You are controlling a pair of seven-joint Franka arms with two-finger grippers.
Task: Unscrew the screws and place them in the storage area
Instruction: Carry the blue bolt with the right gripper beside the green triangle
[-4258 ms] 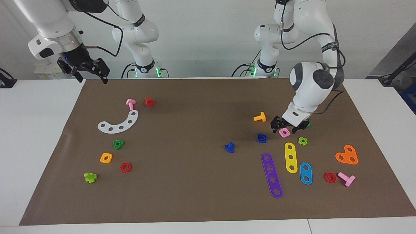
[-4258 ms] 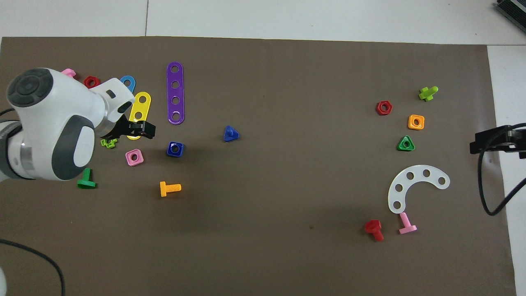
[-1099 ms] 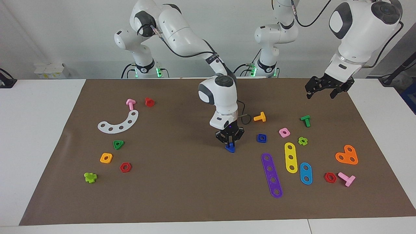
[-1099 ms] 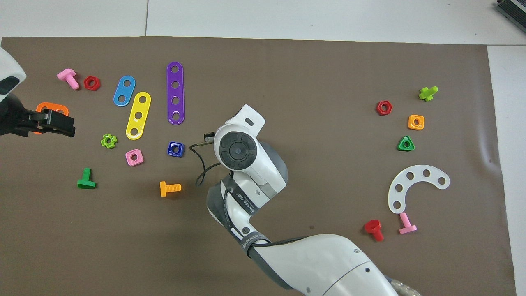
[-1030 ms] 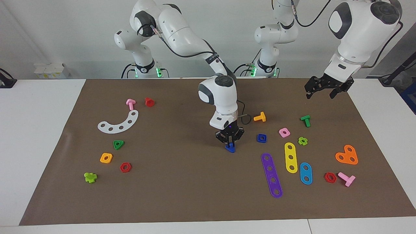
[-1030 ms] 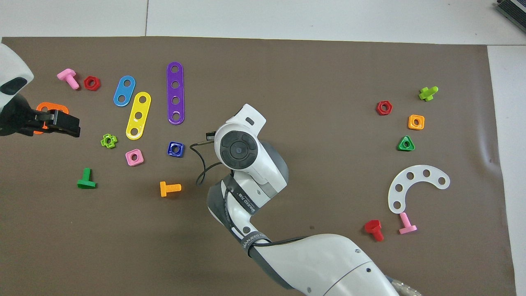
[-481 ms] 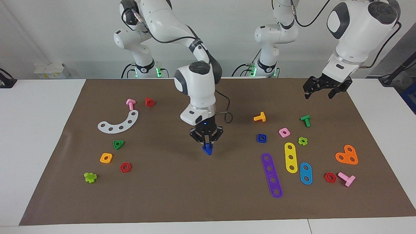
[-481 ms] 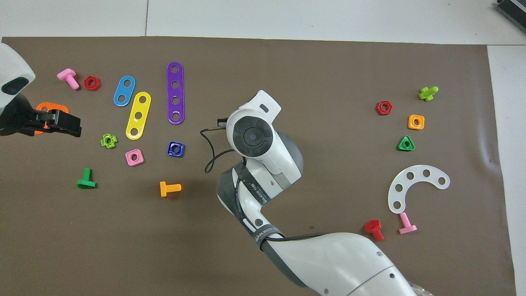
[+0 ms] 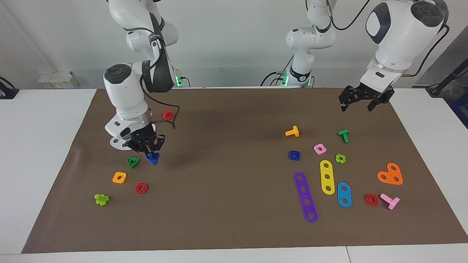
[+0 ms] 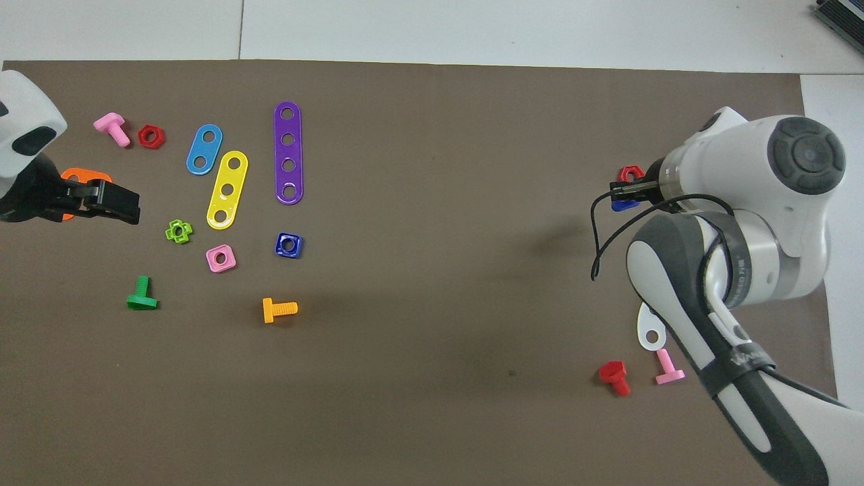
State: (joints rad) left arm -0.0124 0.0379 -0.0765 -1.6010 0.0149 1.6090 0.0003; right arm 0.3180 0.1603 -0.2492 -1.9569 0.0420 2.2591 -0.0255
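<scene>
- Two arms work over a brown mat (image 9: 226,219) strewn with toy parts, described across the facing view from its left edge.
- Right gripper (image 9: 147,147) hangs low over the mat at the right arm's end, clenched on the dark-blue bolt (image 9: 153,157), head downward.
- Close at the bolt's nine o'clock lies a green triangular nut (image 9: 133,162); an orange square nut (image 9: 119,177) and a red hex nut (image 9: 141,188) sit toward seven o'clock.
- Blue square nut (image 9: 294,155) lies by itself toward the left arm's end, just beside a pink square nut (image 9: 320,149) at its two o'clock.
- Left gripper (image 9: 362,98) waits high over the mat's right side, fingers spread, holding nothing.
- Risk, as I judge it: released from this height, the bolt may bounce or roll off its triangular head into the green nut and scatter the cluster.
</scene>
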